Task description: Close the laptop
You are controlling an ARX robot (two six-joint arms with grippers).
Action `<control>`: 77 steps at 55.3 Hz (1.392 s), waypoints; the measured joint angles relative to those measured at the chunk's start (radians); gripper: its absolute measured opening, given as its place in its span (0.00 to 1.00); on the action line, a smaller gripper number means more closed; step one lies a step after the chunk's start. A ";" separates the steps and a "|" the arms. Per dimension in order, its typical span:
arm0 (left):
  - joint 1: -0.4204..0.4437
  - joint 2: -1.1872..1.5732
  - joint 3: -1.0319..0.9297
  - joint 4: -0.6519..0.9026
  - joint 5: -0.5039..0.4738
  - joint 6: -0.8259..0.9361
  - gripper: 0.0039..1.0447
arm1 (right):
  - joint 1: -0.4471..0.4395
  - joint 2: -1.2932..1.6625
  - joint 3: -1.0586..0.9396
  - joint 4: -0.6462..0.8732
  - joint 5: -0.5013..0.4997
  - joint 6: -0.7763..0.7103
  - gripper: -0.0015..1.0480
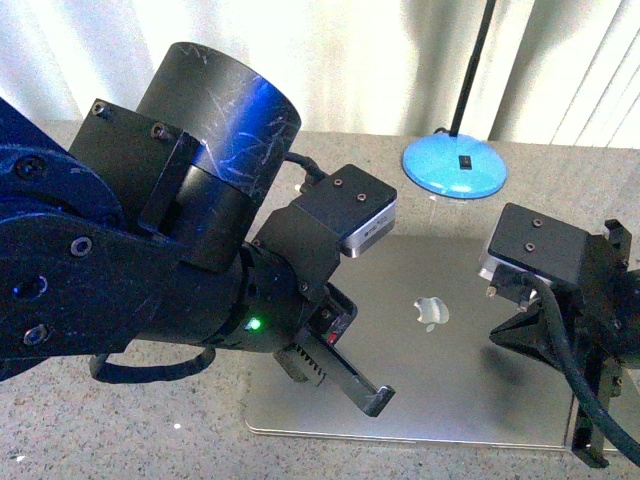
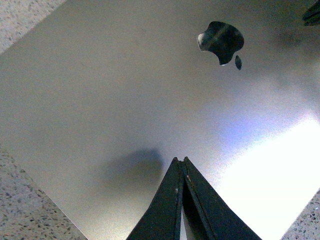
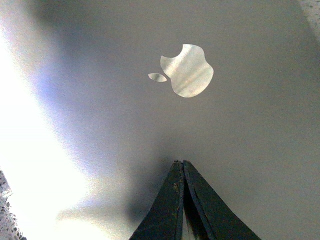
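Note:
The silver-grey laptop (image 1: 450,380) lies on the table with its lid down flat and the apple logo (image 1: 432,311) facing up. My left gripper (image 1: 378,400) is shut and empty, its tip just over the lid's front left part. In the left wrist view the shut tips (image 2: 180,160) hover close over the lid (image 2: 125,90), with a shadow beside them. My right gripper (image 1: 592,455) is shut and empty over the lid's right half. In the right wrist view its tips (image 3: 179,162) sit close above the lid (image 3: 250,125), near the logo (image 3: 187,70). Keys and screen are hidden.
A blue round lamp base (image 1: 455,165) with a thin black pole (image 1: 476,55) stands just behind the laptop. The speckled grey table (image 1: 150,425) runs around it, and white curtains (image 1: 350,50) hang behind. My bulky left arm (image 1: 150,240) fills the left of the front view.

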 joint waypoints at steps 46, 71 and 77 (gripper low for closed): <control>0.075 -0.023 -0.089 0.155 0.037 -0.164 0.03 | 0.011 -0.070 -0.023 0.135 0.019 0.145 0.03; 0.185 -0.211 -0.090 0.309 -0.085 -0.432 0.57 | 0.004 -0.211 -0.036 0.483 0.364 0.595 0.44; 0.163 -0.192 -0.196 0.636 -0.379 -0.347 0.43 | 0.002 -0.193 -0.172 0.837 0.510 0.741 0.29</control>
